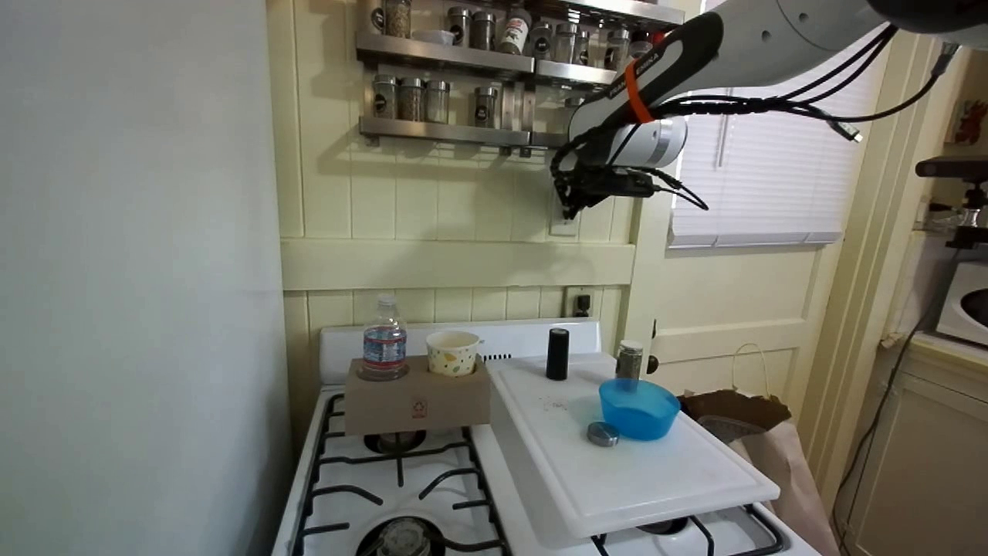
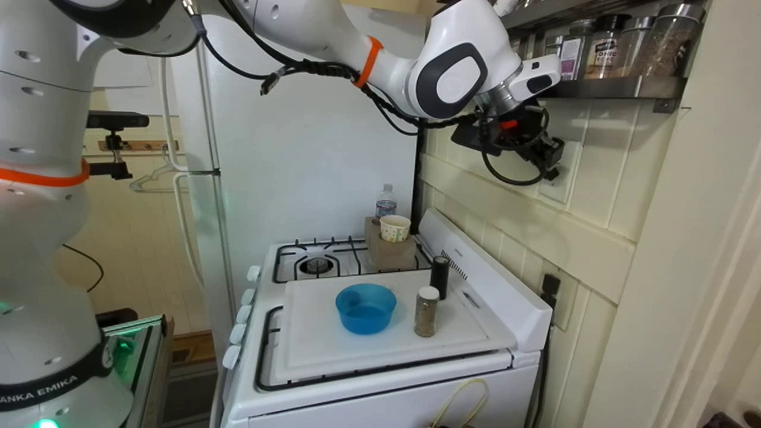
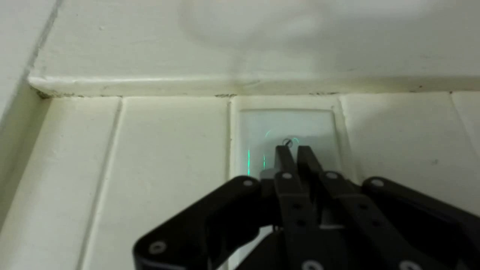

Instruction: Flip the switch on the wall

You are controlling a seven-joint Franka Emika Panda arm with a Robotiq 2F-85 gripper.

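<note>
The switch plate is mounted on the cream beadboard wall, below the spice shelves. It also shows in an exterior view, partly behind the gripper. In the wrist view the plate is upright, with one screw visible just above the fingertips. The toggle is hidden behind the fingers. My gripper has its two fingers drawn close together, with a narrow gap between the tips and nothing seen held. The tips are in front of the plate; I cannot tell if they touch it. The gripper shows in both exterior views.
Metal spice shelves with jars hang just above the gripper. A horizontal wall rail runs below the plate. The stove below bears a white board, a blue bowl, a spice jar and a box with bottle and cup.
</note>
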